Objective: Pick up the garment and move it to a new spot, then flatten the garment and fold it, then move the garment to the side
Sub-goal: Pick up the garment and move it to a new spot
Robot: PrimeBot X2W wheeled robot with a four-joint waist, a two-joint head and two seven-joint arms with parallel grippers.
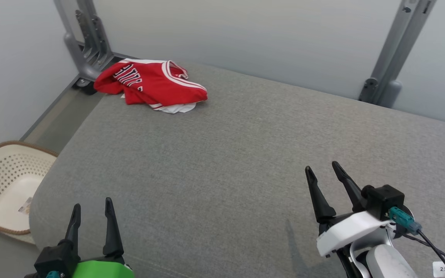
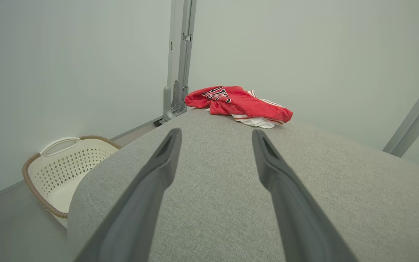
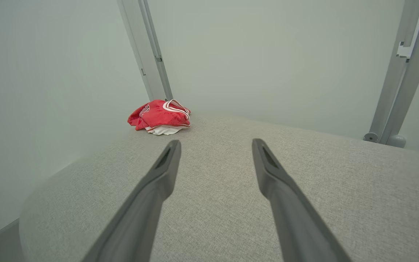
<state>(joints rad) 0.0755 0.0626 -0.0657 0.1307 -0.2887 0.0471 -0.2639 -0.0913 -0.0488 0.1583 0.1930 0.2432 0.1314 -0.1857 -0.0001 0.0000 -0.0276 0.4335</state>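
- two grippers wait at the near edge: the left gripper [image 1: 92,203] and right gripper [image 1: 321,166] both have their fingers spread wide and hold nothing.
- the jersey [image 1: 153,83] lies crumpled in the far left corner of the grey pad [image 1: 245,154], well apart from both grippers and just beside a metal post [image 1: 91,46].
- the reach to that corner is long, and an arm coming in low or wide could knock the post.
- the heap is bunched in overlapping layers, so a pinch may catch only the top layer or a trim edge. the jersey could then slip free or drag instead of lifting.
- it sits near the pad's edge, so a push rather than a clean pinch might shove it off on the side where the basket [image 1: 6,181] stands.
- lifted by a single point, it would likely hang twisted and be harder to flatten.
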